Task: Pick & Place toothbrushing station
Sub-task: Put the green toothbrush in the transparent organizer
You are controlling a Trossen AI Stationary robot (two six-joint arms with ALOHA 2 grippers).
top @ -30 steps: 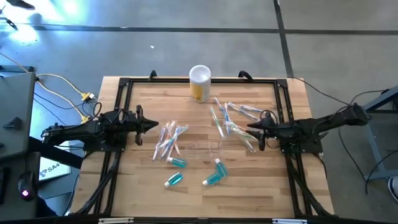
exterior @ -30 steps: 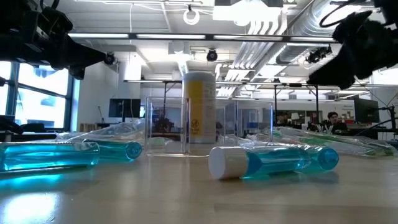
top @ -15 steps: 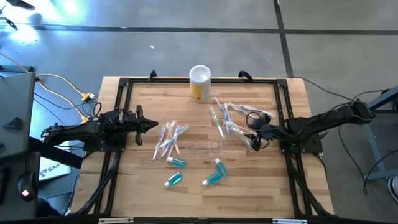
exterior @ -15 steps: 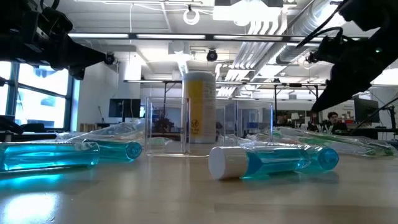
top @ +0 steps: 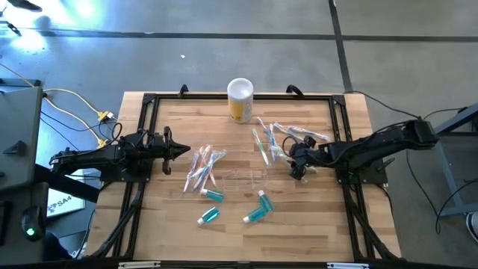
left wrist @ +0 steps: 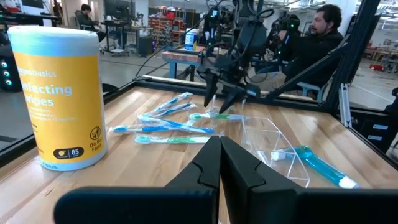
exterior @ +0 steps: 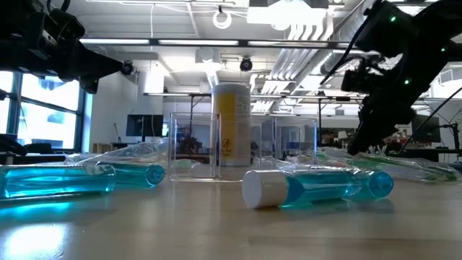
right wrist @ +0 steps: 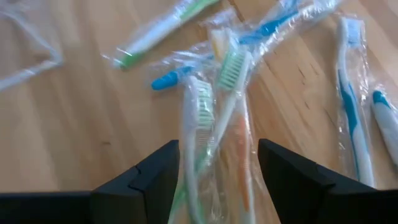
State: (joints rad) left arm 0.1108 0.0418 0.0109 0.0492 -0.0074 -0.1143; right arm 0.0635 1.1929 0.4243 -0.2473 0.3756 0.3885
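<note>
While fingers stand apart, right end effector straddling wrapped toothbrushes, handles running lengthwise between fingers; left end effector closed, farther off.

Grey floor surrounds the table; beyond it, ceiling ducts, strip lights, windows, and desks.

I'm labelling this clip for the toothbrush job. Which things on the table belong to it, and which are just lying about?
Part of the job:
- wrapped toothbrushes under the open right gripper
- second toothbrush pile
- teal toothpaste tubes
- clear container, apparently

Just lying about:
- yellow wipes canister
- left gripper, shut, waiting at the left side
</note>
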